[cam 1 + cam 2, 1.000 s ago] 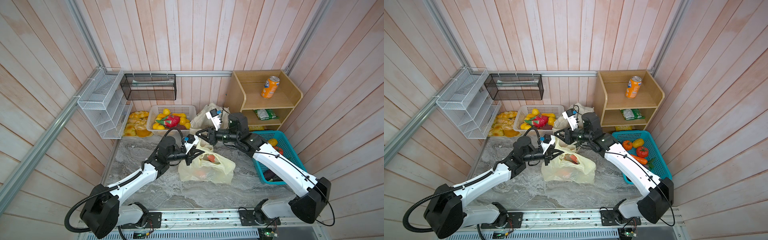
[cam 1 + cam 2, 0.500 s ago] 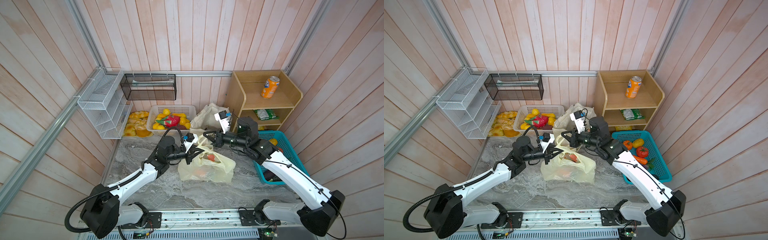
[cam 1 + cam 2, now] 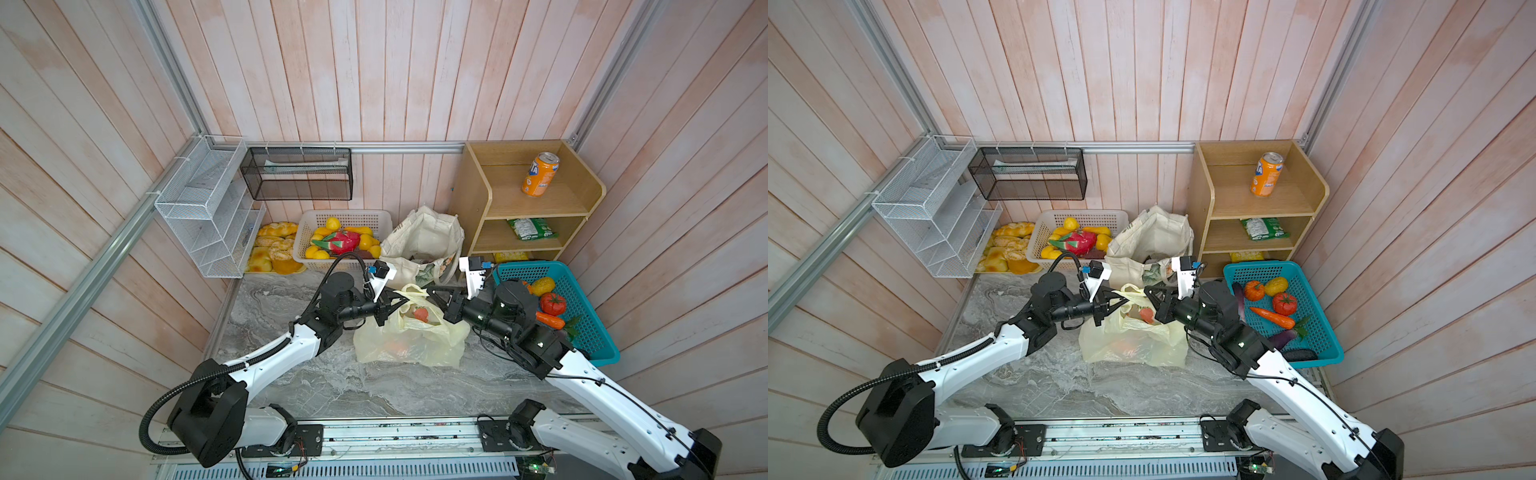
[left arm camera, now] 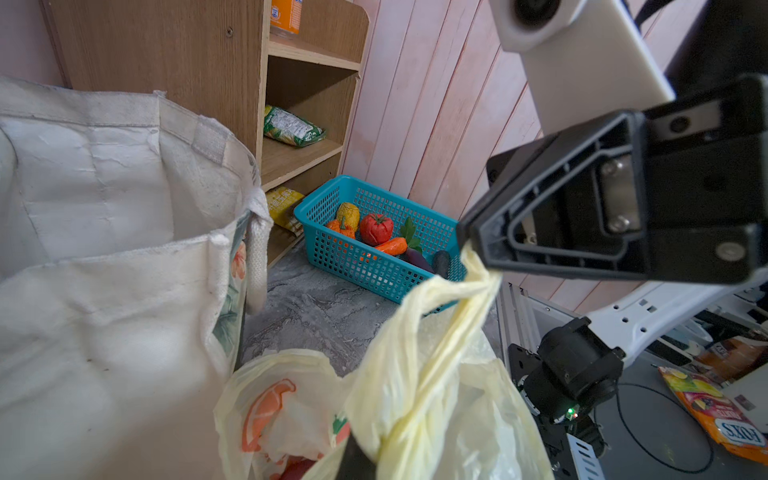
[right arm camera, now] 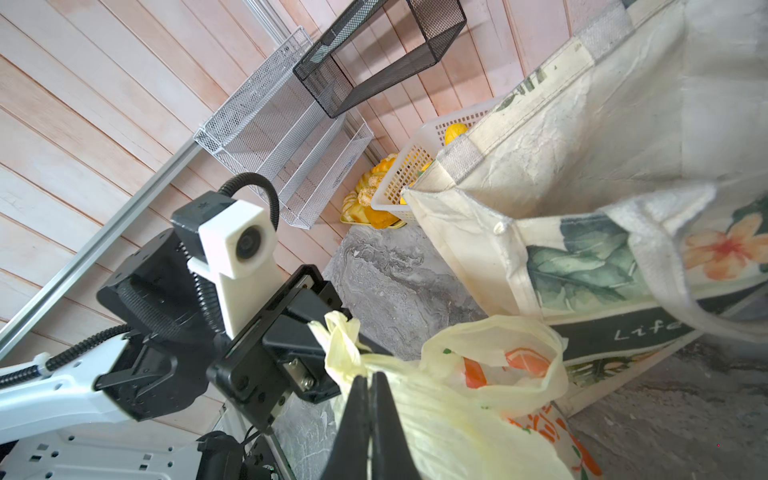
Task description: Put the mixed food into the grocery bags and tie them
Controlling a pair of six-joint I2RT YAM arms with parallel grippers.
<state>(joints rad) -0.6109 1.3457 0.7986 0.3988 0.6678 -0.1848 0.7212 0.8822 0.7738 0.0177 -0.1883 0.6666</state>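
Plastic bag (image 3: 409,340) on tabletop (image 3: 291,374), mid-width, nearer back edge, just in front of canvas tote (image 3: 424,237); red-orange food (image 3: 420,313) visible inside. Left gripper (image 3: 397,303) clamped shut on one loop handle, right gripper (image 3: 433,291) shut on the other, twisted into a cord. Thin crinkly film: light, limp, slippery, probably tears under a sharp pull. Best hold: bunched handles, not the body. Canvas tote woven, stiffer, standing open.

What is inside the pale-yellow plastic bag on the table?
Inside the thin pale-yellow translucent plastic bag, a red food item shows at the mouth. Blurred orange shapes lie deeper; the crinkled film hides what they are.
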